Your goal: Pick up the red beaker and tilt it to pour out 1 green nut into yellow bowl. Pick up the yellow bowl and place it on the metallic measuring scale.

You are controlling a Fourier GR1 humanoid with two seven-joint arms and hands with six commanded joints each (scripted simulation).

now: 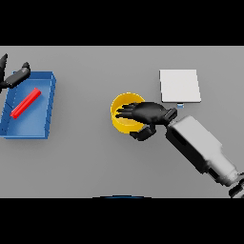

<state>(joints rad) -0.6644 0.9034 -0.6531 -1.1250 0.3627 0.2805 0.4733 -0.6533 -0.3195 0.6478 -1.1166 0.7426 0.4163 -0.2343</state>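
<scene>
Head view is showing the right hand (pixel 148 113) in the frame's centre grasping the yellow bowl (pixel 122 119) by its rim, so it should be lifting level toward the measuring scale (pixel 179 85) at upper right, while the left hand (pixel 16 76), fingers unclear, is idling at upper left.
</scene>
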